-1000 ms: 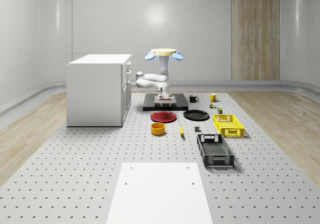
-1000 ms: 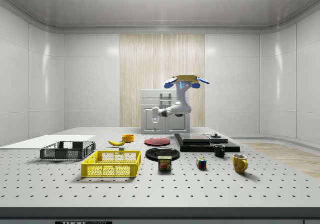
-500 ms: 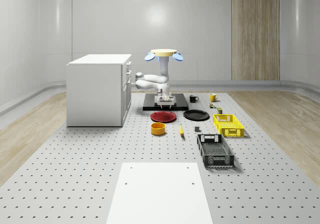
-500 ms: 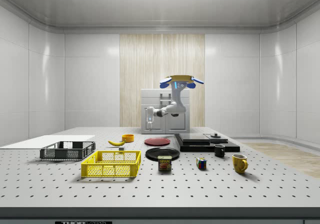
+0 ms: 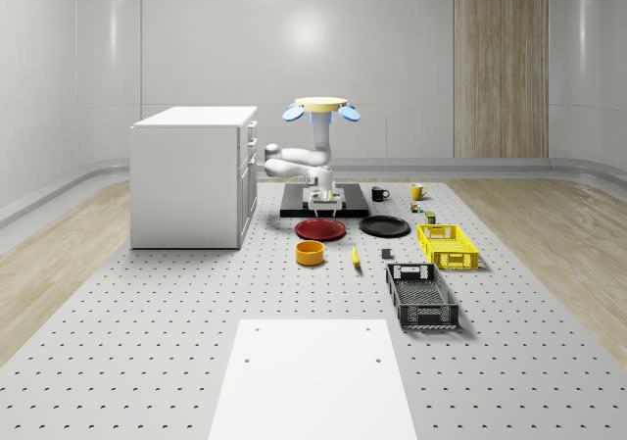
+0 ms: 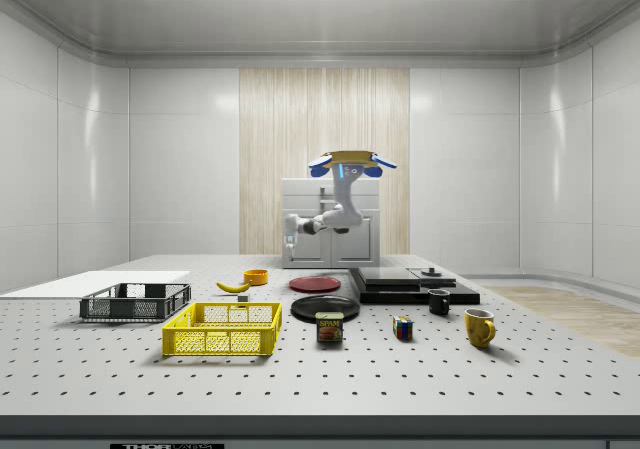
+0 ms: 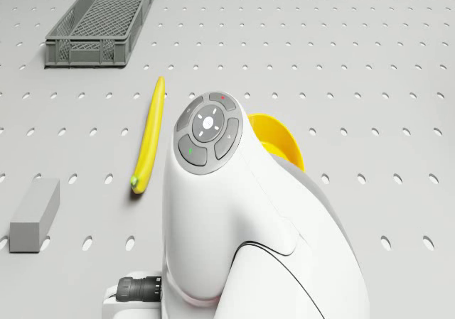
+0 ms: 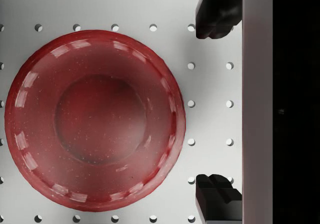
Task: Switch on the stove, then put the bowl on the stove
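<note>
Since the earlier frame, drone (image 6: 347,159) and arm have shifted toward the bowl. Gripper (image 8: 218,104) hovers above the bare table beside the red plate, fingers (image 8: 216,14) spread wide, empty (plate at its 9 o'clock). Bowl (image 5: 310,253) sits on the table (image 5: 147,303), at the plate's 6 o'clock.
</note>
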Controlling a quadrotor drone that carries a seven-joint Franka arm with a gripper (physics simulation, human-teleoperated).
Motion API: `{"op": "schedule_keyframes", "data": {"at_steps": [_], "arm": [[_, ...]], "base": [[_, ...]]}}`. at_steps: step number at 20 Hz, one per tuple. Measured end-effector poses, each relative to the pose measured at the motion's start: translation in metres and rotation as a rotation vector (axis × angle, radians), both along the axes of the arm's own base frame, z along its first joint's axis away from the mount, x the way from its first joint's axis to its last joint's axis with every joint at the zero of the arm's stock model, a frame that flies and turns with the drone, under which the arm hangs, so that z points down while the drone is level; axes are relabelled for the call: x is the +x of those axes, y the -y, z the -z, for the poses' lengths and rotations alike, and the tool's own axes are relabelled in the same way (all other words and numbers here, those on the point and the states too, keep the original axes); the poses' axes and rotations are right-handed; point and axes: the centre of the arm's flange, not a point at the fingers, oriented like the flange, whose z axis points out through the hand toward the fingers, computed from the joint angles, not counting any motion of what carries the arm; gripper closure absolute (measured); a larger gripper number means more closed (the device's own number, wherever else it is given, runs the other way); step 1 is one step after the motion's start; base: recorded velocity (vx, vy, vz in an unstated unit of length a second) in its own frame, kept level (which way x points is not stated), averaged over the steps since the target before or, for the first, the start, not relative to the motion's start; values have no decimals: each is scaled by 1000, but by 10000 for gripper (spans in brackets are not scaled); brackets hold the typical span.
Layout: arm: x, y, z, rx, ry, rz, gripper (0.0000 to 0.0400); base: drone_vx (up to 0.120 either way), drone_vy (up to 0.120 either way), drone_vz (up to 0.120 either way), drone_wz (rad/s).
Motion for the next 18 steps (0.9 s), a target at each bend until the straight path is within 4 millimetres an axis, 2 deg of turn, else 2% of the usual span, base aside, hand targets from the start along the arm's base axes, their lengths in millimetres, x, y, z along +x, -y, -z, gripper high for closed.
{"op": "schedule_keyframes", "data": {"at_steps": [5, 9, 18], "arm": [[0, 0, 0, 0, 0, 0, 0], [0, 0, 0, 0, 0, 0, 0], [0, 0, 0, 0, 0, 0, 0]], "base": [[120, 0, 0, 0], [120, -100, 0, 0], [120, 0, 0, 0]]}}
